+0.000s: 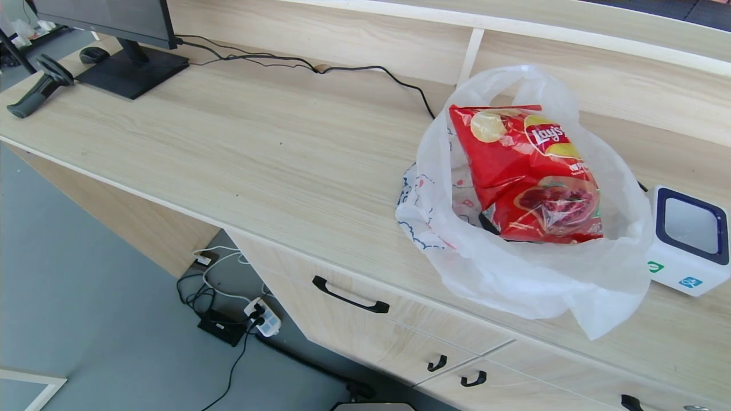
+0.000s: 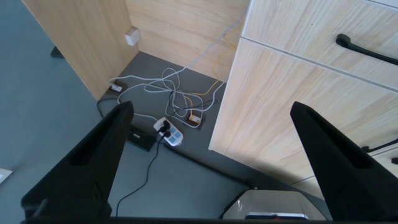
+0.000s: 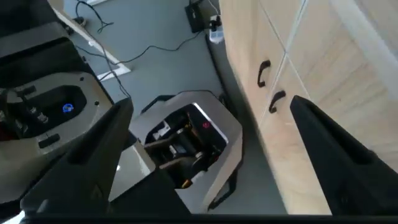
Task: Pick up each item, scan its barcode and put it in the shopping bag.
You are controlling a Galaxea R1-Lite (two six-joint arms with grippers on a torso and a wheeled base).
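Shopping bag: white translucent shopping bag (image 1: 514, 274) standing on the wooden counter (image 1: 257, 154), toward its right end near the front edge, with its mouth open upward.
Bag contents: red chips bag (image 1: 525, 171) inside the shopping bag, leaning, its top end projecting above the rim. A dark edge shows below it inside the bag, and what it belongs to cannot be told.
Scanner box: white scanner box (image 1: 688, 240) with a dark-framed window, on the counter just to the right of the shopping bag. The plastic bulges against its side.
Left gripper: left gripper (image 2: 211, 106) hangs low in front of the cabinet. Its two dark fingers are spread wide apart, and the gap between them shows floor and cabinet front.
Right gripper: right gripper (image 3: 211, 102) is also low beside the cabinet front, its fingers spread wide apart and gripping no item.
Counter, left end: handheld scanner (image 1: 37, 85) lying near the front edge, then the monitor stand (image 1: 131, 68) and a mouse (image 1: 94, 54) behind it.
Cable: black cable (image 1: 365, 69) running from the monitor stand along the back of the counter to a point behind the shopping bag.
Cabinet front: drawers with black handles (image 1: 349, 295) below the counter edge.
Floor: power strip (image 1: 262, 317) with tangled leads in the recess beside the cabinet.
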